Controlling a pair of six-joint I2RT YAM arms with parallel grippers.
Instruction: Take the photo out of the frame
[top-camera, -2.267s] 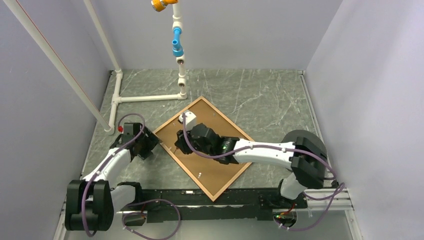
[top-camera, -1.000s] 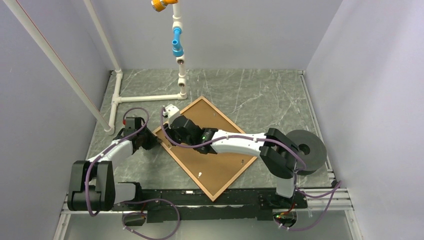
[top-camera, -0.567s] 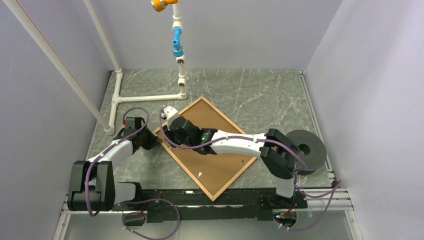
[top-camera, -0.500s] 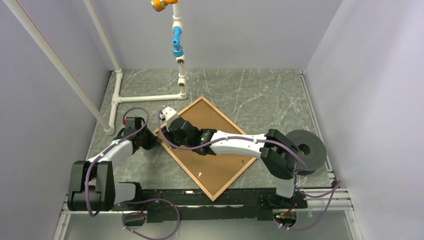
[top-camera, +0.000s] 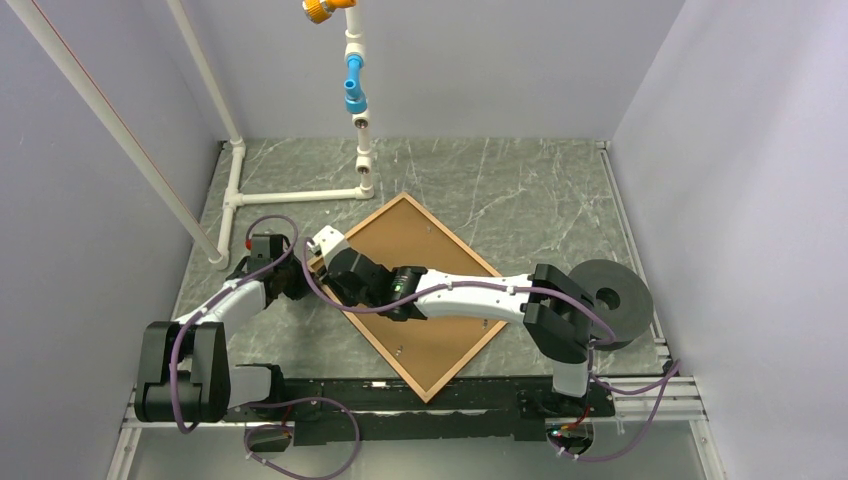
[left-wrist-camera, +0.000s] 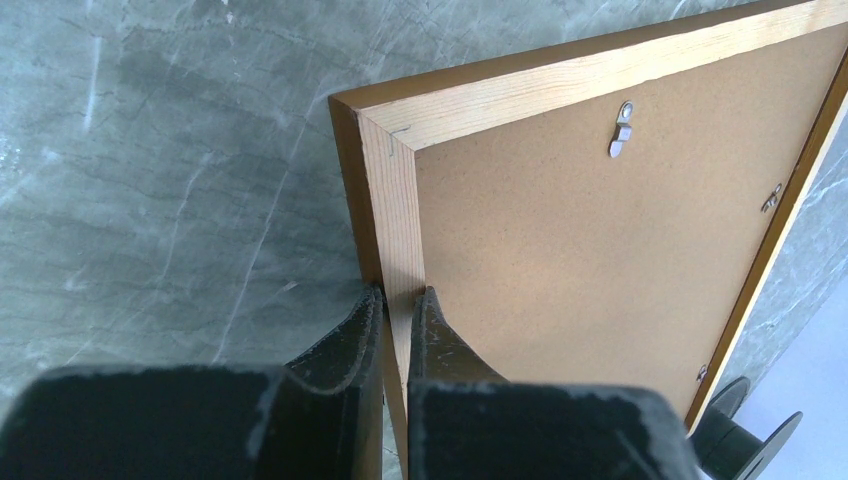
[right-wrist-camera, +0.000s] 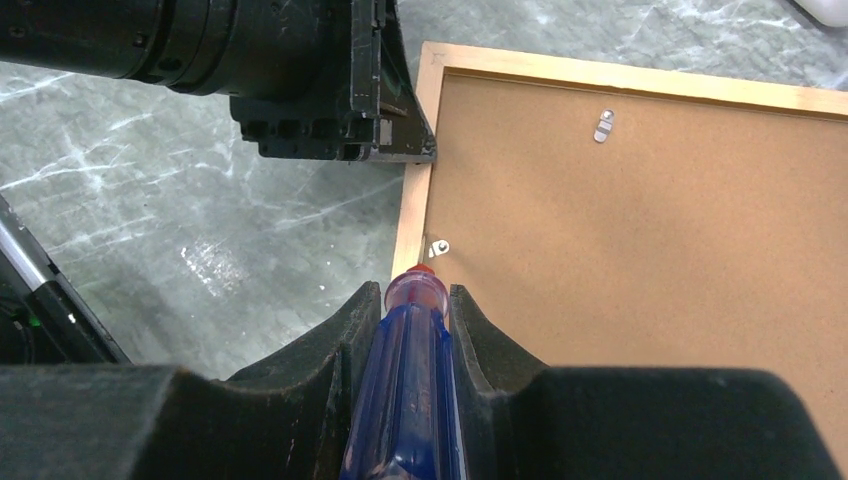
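The frame (left-wrist-camera: 398, 210) lies face down on the grey marbled table (top-camera: 520, 190), so its brown backing board (right-wrist-camera: 650, 250) faces up. The photo itself shows in no view. I judge that it sits inside the frame under that board, which is why the back has to be opened first.

The left gripper (left-wrist-camera: 398, 305) is clamped on the frame's left rail, just short of the corner, one finger outside the wood and one inside over the board. This grip likely pins the frame against sliding while the other arm works.

The right gripper (right-wrist-camera: 415, 300) is closed around a blue-handled screwdriver (right-wrist-camera: 405, 400). The tool's red collar points at a small metal turn clip (right-wrist-camera: 438, 246) on the same rail, close beside the left gripper. The blade tip is hidden behind the handle, so I cannot tell whether it touches the clip. A second clip (right-wrist-camera: 603, 125) sits by the frame's adjoining rail and lies over the board. The step in hand seems to be swivelling the near clip off the board.
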